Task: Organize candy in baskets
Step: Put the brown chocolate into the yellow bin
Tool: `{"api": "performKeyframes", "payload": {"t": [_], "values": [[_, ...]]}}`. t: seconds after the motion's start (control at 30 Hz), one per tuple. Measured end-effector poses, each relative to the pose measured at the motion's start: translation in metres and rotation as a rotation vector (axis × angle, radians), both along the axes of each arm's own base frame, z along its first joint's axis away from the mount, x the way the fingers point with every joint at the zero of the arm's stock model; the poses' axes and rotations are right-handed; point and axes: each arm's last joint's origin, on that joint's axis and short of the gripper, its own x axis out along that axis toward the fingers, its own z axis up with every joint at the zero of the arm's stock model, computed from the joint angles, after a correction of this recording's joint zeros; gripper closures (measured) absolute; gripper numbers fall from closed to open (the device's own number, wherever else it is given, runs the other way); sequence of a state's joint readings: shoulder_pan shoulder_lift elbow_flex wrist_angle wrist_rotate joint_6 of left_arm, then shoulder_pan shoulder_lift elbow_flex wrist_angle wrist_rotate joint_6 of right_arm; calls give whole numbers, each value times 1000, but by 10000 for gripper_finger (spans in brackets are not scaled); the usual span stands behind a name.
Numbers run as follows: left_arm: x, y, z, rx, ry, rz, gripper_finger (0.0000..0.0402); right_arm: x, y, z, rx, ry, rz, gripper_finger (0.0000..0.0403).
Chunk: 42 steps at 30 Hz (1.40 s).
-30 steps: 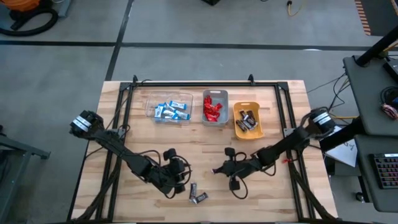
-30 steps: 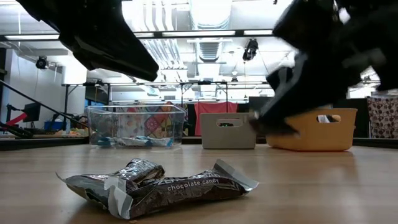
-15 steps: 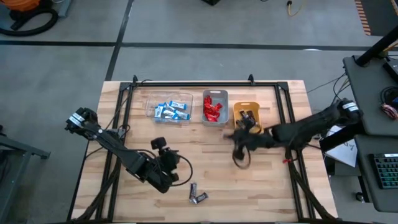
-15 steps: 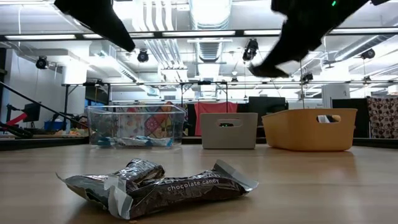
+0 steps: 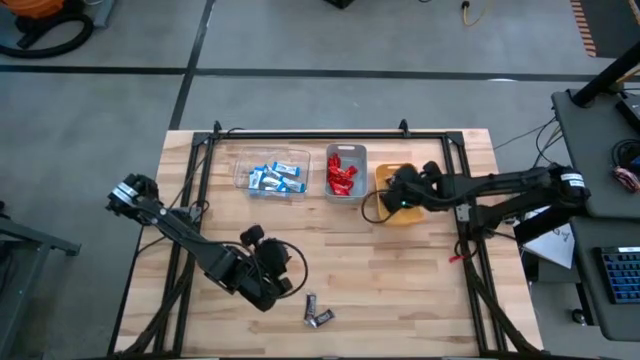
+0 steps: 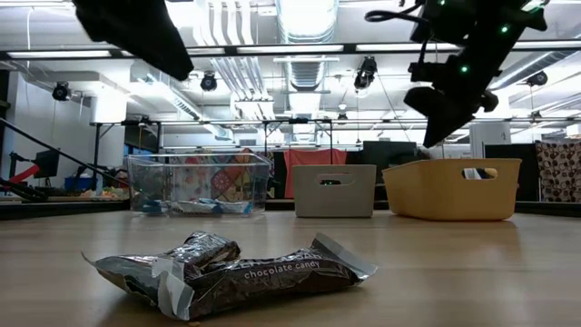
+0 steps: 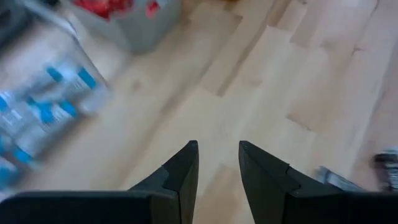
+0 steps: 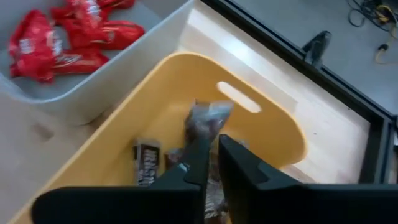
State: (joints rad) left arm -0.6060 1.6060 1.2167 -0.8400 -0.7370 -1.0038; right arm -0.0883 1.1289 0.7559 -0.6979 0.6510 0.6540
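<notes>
My right gripper (image 8: 213, 142) hangs over the orange basket (image 8: 273, 118), fingers slightly apart. A dark brown candy (image 8: 208, 119) sits right at its fingertips, above more dark bars (image 8: 146, 160) lying in that basket. My left gripper (image 7: 217, 149) is open and bare above the table, near the two dark candies (image 5: 318, 315) lying on the wood by the near edge. At the far side the clear basket (image 5: 240, 165) holds blue-and-white candy. The grey basket (image 5: 346, 149) beside it holds red candy. My right gripper points slanting down into the orange basket from its right side. The dark candy's wrapper end (image 8: 210, 134) lies at the free ends of the fingers, clear of the basket floor. Whether the fingers touch it, I cannot tell.
The three baskets stand in a row along the far edge, inside a black frame (image 5: 310, 133). Bare wood lies between the baskets and the two loose candies (image 6: 227, 268). Both arms hang above the table top.
My right gripper has risen from the middle of the table and swung toward the far right, ending over the orange basket. My left gripper has lifted away from the loose candies and tipped up toward the baskets. The two candies near the front edge have stayed put.
</notes>
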Motion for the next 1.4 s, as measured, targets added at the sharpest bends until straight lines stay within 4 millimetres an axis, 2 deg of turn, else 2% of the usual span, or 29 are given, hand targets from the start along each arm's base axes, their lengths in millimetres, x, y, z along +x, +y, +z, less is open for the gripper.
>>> {"api": "performKeyframes", "payload": {"t": [0.17, 0.3, 0.5, 0.63, 0.77, 0.97, 1.4], "values": [[2, -5, -9, -212, 34, 88, 302, -1, -3, 1, 1, 6, -2, 310], [3, -15, -20, -443, 112, 165, 302, 2, 1, 9, 60, -34, 48, 268], [10, -35, -34, -660, 105, 262, 302, 7, 12, 19, 98, -76, 122, 241], [21, -45, -40, -666, 89, 294, 302, 8, 19, 20, 96, -72, 164, 239], [41, -59, -42, -636, 72, 277, 302, 8, 25, 20, 97, -70, 190, 239], [65, -75, -52, -541, 172, 282, 294, 8, 32, 20, 100, -70, 219, 239], [106, -94, -62, -399, 249, 271, 180, 8, 42, 20, 107, -75, 259, 239]]}}
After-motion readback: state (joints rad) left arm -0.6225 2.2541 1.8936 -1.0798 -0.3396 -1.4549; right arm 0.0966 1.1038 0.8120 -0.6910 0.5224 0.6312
